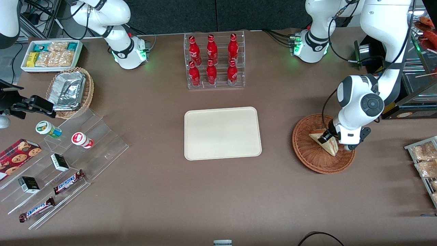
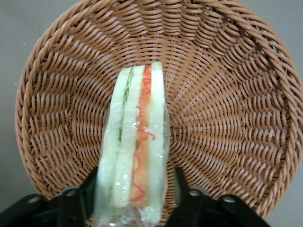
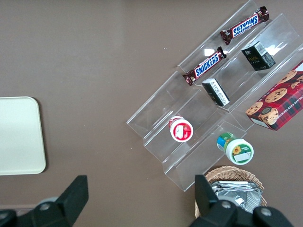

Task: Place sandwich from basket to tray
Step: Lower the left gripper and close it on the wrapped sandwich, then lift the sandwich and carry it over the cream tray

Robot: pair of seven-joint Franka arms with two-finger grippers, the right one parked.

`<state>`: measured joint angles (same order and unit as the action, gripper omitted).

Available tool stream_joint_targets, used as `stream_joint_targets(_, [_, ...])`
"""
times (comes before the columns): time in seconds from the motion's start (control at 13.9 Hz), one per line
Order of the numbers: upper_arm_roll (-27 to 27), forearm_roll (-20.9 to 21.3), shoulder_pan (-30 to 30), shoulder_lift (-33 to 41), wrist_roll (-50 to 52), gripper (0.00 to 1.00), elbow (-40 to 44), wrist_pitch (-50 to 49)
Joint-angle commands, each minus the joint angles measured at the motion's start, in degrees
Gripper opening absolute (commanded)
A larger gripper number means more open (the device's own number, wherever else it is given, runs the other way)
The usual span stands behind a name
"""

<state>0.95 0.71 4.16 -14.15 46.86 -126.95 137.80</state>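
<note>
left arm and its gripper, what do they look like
The left arm is glossy white with rounded segments, a dark grey round joint cap and thin black cables; its base glows green. The gripper has a white body with black fingers.

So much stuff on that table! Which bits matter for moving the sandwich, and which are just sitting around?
In the job: sandwich, basket, tray, gripper in the basket, straddling the sandwich.

Lying about: red bottles, Snickers bars, cookie box, foil trays.

Even, bright overhead light; soft shadows beside the tray point(image 1: 222, 133); glare on the foil point(image 1: 67, 89); wrap on the sandwich point(image 2: 135, 151) glints.
</note>
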Motion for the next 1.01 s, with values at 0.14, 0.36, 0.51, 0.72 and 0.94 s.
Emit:
stream_joint_targets(0.14, [-0.25,1.13,0.32,0.88,1.83,0.00,0.73,-1.29])
stream_joint_targets(0.36, [0.36,2.71,0.85,1.32,1.91,0.00,9.15,-13.92])
stream_joint_targets(0.51, [0.81,2.89,4.08,0.97,1.91,0.00,15.47,-21.31])
stream_joint_targets(0.72, [1.07,2.72,9.97,-0.34,0.86,0.00,19.19,-24.16])
stream_joint_targets(0.94, [1.33,1.75,18.05,-4.46,-1.07,0.00,23.67,-23.73])
